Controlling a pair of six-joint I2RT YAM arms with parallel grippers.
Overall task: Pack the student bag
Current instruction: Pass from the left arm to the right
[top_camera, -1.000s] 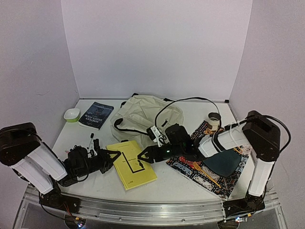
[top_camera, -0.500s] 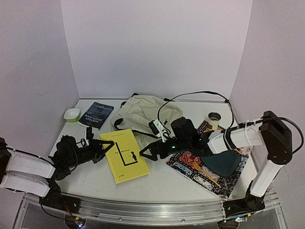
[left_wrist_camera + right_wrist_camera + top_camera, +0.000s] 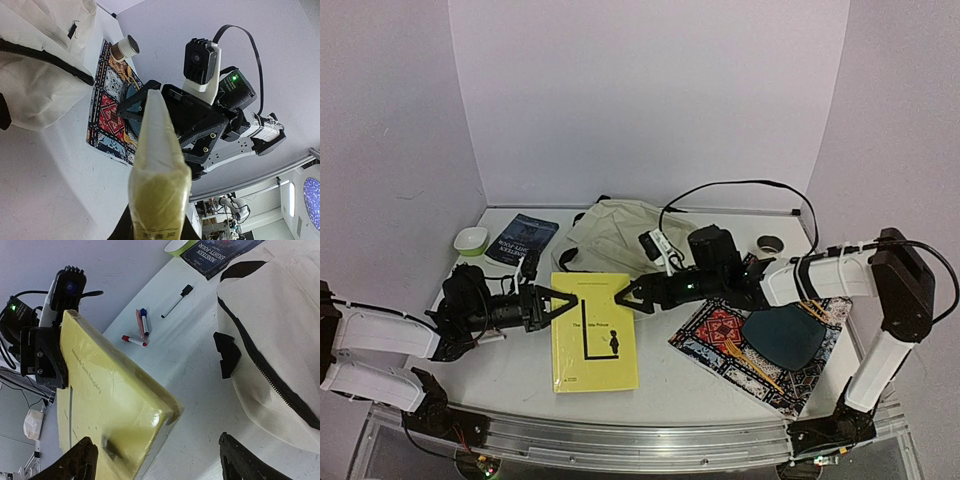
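My left hand [image 3: 557, 303] stays clamped on the edge of the yellow book [image 3: 593, 338], which is now squared up rather than skewed. My right hand [image 3: 623, 295] has spread wide, straddling the book's far corner. The student bag [image 3: 612, 230] lies on the surface [image 3: 510, 375] just behind.

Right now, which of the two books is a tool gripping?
The yellow book, clamped by the left tool; the dark blue book lies flat beside the green bowl.
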